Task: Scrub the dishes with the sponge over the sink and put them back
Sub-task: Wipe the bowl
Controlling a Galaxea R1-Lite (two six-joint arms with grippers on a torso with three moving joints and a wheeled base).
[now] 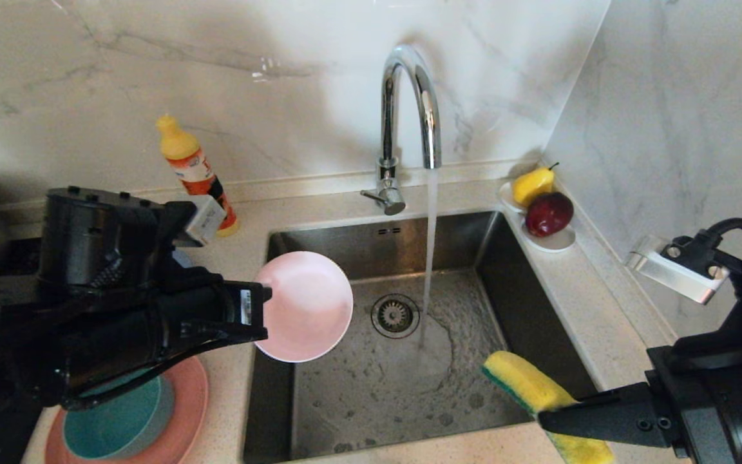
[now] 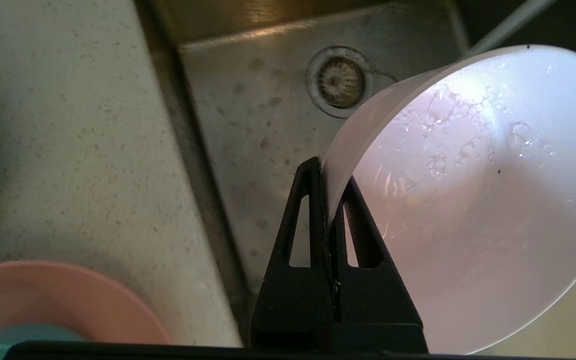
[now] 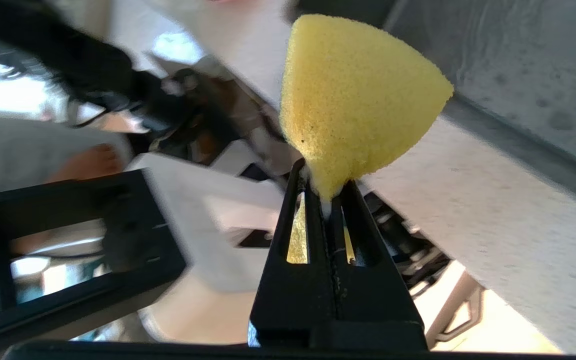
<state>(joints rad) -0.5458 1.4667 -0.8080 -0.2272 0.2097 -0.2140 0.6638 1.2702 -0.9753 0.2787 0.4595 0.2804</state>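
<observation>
The pale pink bowl (image 1: 306,306) is hanging tilted over the left part of the sink (image 1: 384,380), its wet inside, beaded with droplets, facing toward the middle of the basin. The left gripper (image 2: 327,200) is pinching it by the rim, jaws closed thin on the wall. Beyond the bowl from that gripper, the stream from the chrome faucet (image 1: 409,109) is falling just past the round drain strainer (image 1: 395,316); the bowl is sitting clear of the water.

Across the basin, the right gripper (image 3: 324,197) is squeezing the yellow sponge (image 1: 535,386) tight around its middle, so one end is fanning out ahead of the fingertips. The sponge is hovering over the sink's near right corner, well apart from the bowl, with its green scouring layer along the edge facing the basin.

To scrub well, the sponge probably needs to be carried across to the bowl's open face and pressed flat inside, while the left gripper is bracing the rim against the push. Since only a thin pinch is holding the bowl, hard strokes could twist it loose; light circular wiping seems safer.

Behind the left gripper, on the counter, the teal bowl (image 1: 116,419) is resting on the salmon-pink plate (image 1: 187,412). An orange detergent bottle (image 1: 194,171) is standing near the wall.
</observation>
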